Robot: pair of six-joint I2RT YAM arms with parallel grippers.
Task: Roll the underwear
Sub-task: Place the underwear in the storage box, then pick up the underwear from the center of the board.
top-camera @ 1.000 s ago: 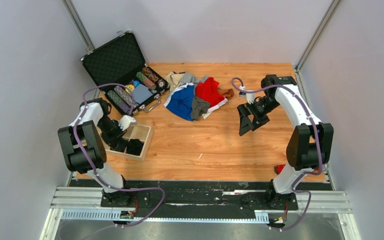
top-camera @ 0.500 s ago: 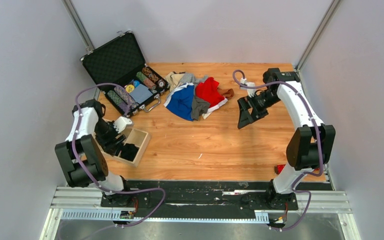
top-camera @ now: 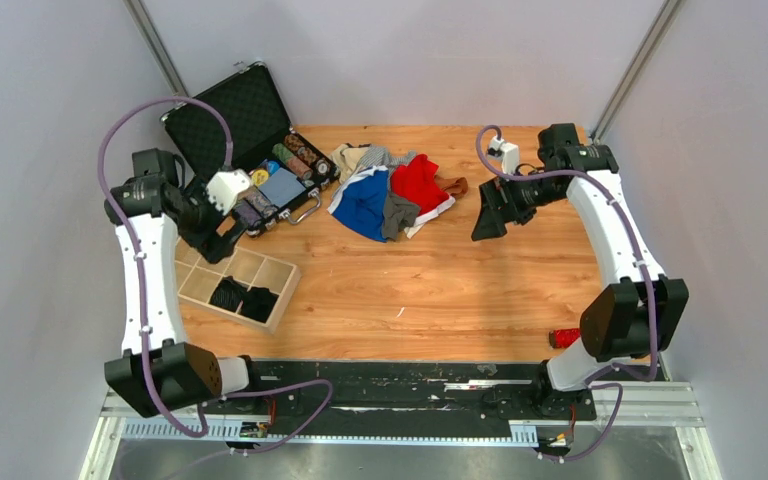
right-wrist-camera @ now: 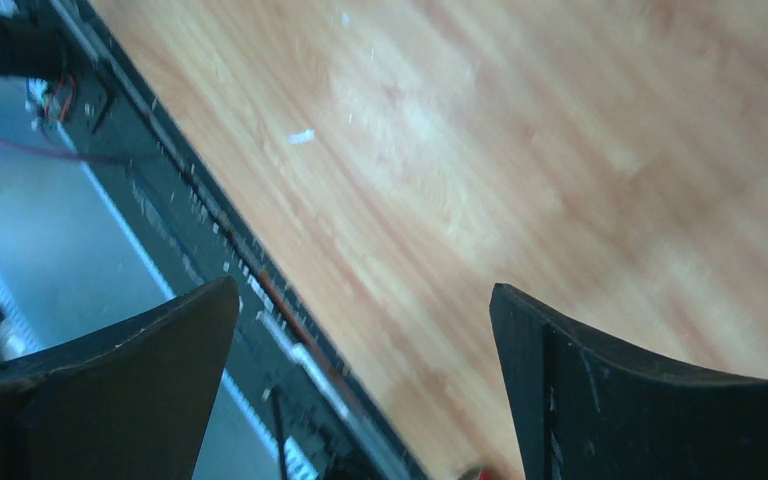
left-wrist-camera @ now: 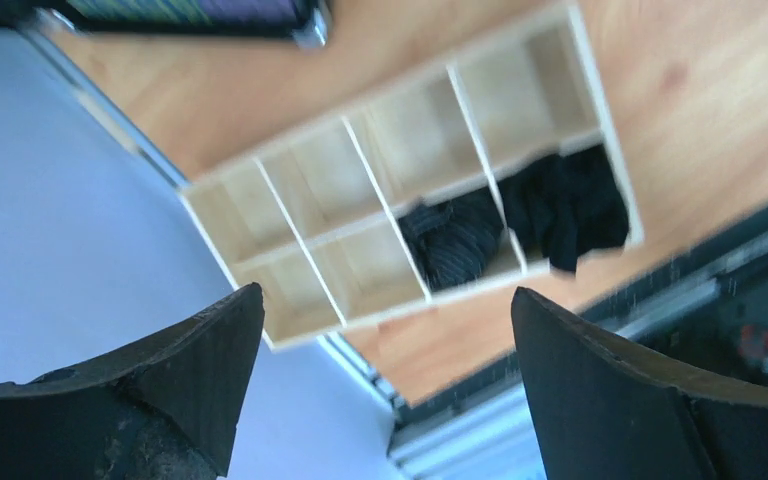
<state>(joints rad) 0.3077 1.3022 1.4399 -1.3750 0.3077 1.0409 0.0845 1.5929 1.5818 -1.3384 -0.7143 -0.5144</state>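
Starting next garment, likely. Saw right gripper [top-camera: 487, 214] spread, empty, near underwear pile [top-camera: 388, 190] at upper centre; left gripper [top-camera: 217, 236] spread near wooden organizer [top-camera: 200, 284] with two dark rolls [left-wrist-camera: 455, 240]. Needed next: pinch one piece clear.

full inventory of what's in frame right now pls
underwear pile: several, count unclear; blue, red, grey, beige, brown; back centre of table
boxed underwear: 2, dark; adjacent compartments at the box's near side
divided box: 1, pale wood; left side
case: 1, black, open; back left
poker chips: rows, mixed colours; in case
small red object: 1; near right edge, unidentifiable
table: 1, wood
left gripper: open, empty
right gripper: open, empty
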